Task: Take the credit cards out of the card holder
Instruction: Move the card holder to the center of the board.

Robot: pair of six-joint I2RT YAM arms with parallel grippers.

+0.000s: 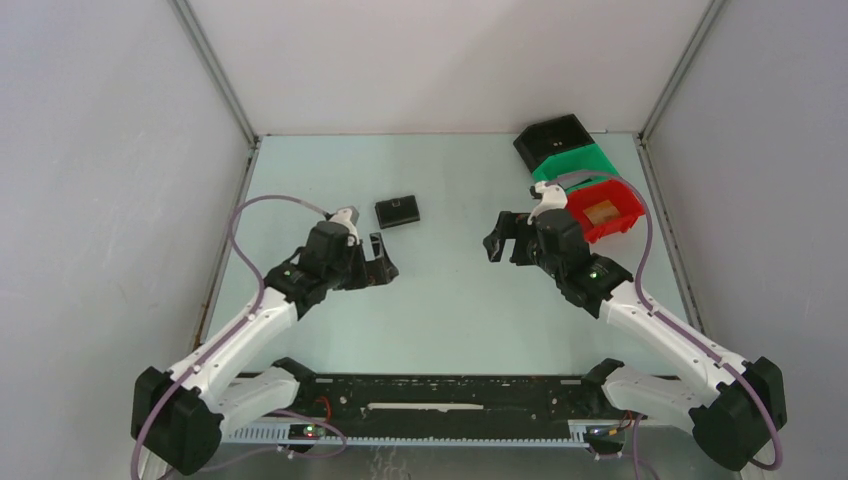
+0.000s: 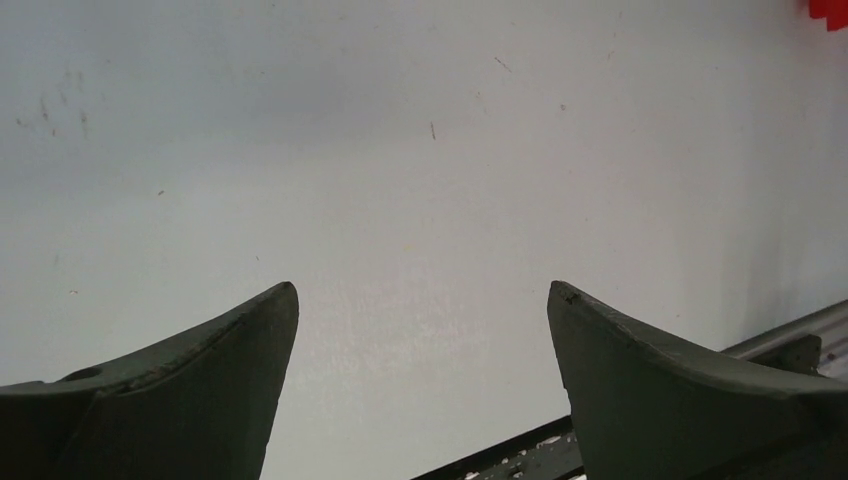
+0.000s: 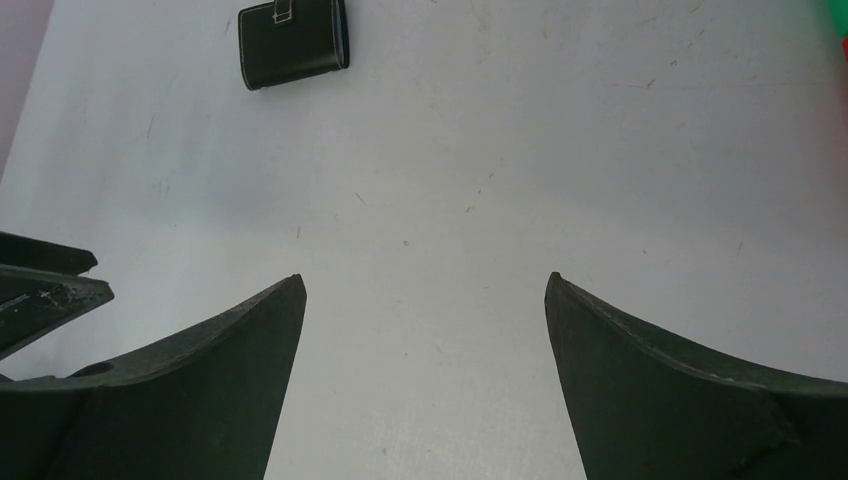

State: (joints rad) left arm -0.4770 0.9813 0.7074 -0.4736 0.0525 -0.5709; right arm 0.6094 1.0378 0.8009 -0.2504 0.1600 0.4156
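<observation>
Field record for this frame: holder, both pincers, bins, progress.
card holder: closed, flat on table, nothing gripping it
left pincer: open, empty, just on the near side of the holder, not touching
right pincer: open, empty, to the holder's right, apart
bins: black bin, green bin, red bin, far right
red bin contents: orange-tan piece
progress: not started; no cards visible

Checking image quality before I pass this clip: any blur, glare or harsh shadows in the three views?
Top view: even soft light, card holder sharp, shadows faint. Left wrist view: table evenly lit, no glare, fingers dark with little detail. Right wrist view: card holder sharp near the top edge, no blur.
</observation>
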